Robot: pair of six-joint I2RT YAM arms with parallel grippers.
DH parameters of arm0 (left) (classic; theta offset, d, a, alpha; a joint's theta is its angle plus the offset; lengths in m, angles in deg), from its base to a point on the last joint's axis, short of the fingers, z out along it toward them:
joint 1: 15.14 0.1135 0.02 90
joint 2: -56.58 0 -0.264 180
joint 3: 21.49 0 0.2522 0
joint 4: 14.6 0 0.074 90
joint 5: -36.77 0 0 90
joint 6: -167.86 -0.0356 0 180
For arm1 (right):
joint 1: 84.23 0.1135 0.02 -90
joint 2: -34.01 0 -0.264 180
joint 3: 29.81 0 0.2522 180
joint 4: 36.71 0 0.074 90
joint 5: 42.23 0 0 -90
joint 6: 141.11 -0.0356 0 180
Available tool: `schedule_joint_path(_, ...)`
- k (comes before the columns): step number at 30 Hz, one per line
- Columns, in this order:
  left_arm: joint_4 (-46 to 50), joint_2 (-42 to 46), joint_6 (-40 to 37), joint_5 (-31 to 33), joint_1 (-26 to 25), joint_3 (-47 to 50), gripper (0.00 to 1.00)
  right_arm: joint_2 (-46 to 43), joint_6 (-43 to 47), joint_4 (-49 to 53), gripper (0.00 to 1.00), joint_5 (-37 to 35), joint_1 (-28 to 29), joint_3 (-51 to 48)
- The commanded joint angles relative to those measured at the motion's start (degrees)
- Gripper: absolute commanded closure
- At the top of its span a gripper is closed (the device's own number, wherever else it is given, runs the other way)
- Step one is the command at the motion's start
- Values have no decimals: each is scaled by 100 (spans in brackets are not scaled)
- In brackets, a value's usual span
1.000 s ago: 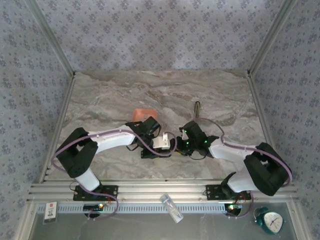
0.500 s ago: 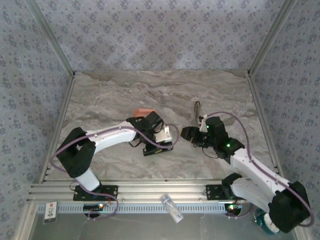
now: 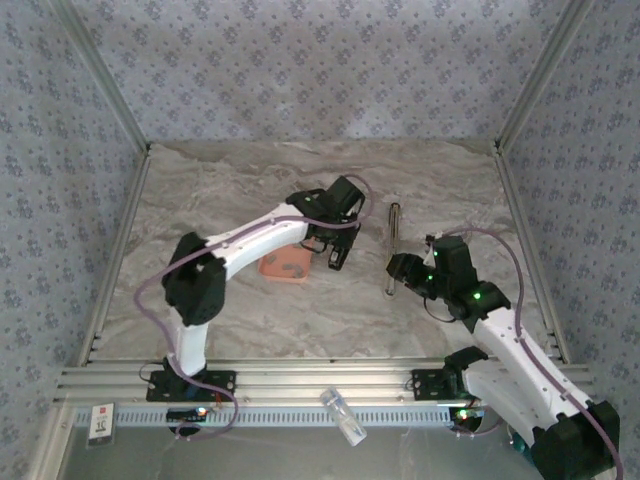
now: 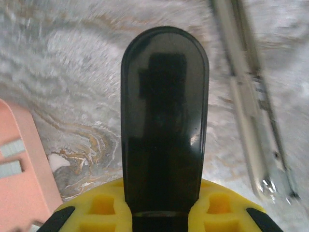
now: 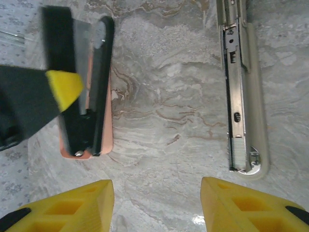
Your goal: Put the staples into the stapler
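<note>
My left gripper (image 3: pixel 336 245) is shut on a black oblong stapler-shaped piece (image 4: pixel 164 106), held just above the table's far middle. In the right wrist view that piece (image 5: pixel 99 72) shows a grey metal inside and hangs over the salmon tray (image 5: pixel 105 140). The stapler (image 3: pixel 392 240), a long beige base with its metal magazine open upward (image 5: pixel 239 96), lies flat to the right of it. Grey staples (image 4: pixel 10 147) lie in the tray (image 4: pixel 29 183). My right gripper (image 3: pixel 398 268) is open (image 5: pixel 157 193) over bare table, near the stapler's near end.
The salmon tray (image 3: pixel 275 268) sits left of centre under the left arm's forearm. A ribbed grey block (image 5: pixel 238 153) sits at the near end of the stapler's magazine. Aluminium rails (image 3: pixel 300 385) edge the near side, with papered walls round the table.
The left arm has swung from the near middle to the far side past the tray, carrying the black piece. The right arm has drawn back to the right, beside the stapler.
</note>
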Motion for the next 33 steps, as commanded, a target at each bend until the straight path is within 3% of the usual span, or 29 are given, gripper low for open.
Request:
schedule_joint_path(1, 407, -312, 1259, 552, -86, -519, 100, -56, 132, 387, 48, -244, -35, 200)
schedule_joint_path(9, 1118, -1265, 1614, 1285, -148, -1488, 100, -48, 123, 329, 48, -384, -34, 141)
schedule_joint_path(20, 1090, -1595, 1731, 1176, -140, -1486, 95, -26, 132, 422, 48, -446, -30, 168)
schedule_joint_path(25, 1098, -1557, 1711, 1056, -81, -1489, 63, 3, 136, 480, 48, -446, -31, 187)
schedule_joint_path(31, 1235, -1280, 1556, 963, -35, -1809, 36, 270, 338, 689, 48, -483, -33, 431)
schedule_joint_path(33, 1309, -1100, 1484, 934, -31, -1887, 31, 531, 536, 845, 48, -583, -33, 643)
